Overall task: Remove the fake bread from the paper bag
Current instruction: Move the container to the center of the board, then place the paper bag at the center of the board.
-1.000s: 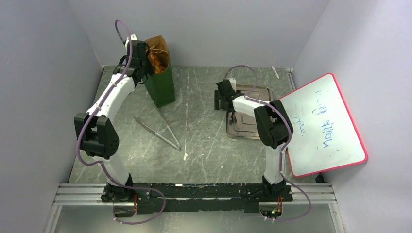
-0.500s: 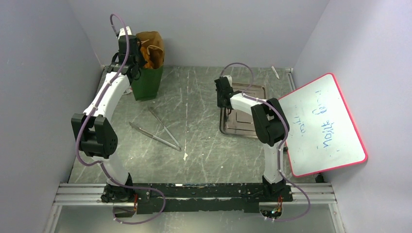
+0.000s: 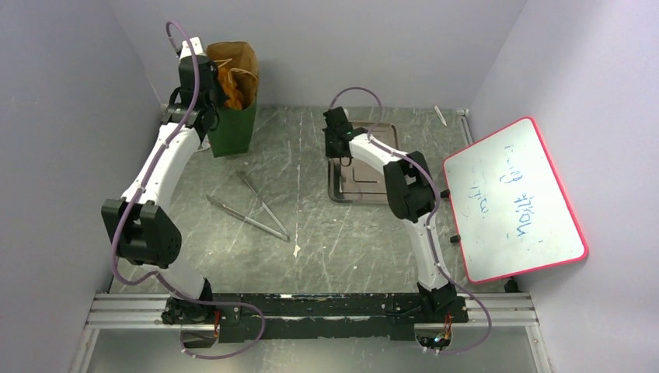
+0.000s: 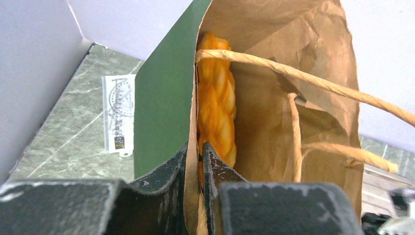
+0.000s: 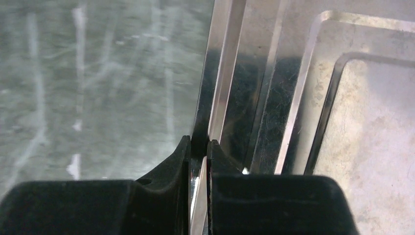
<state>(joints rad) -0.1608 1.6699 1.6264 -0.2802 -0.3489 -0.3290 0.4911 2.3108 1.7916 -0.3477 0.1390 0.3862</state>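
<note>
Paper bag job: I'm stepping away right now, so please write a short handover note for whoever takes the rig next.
Left gripper: shut on one wall of the paper bag at its rim. The bag stands upright at the table's far left.
Right gripper: shut on the edge of the metal tray, mid-table.
Bread: an orange braided piece shows inside the bag; none lies on the tray or table.
Done: bag and tray gripped.
Left: take all the bread out.
</note>
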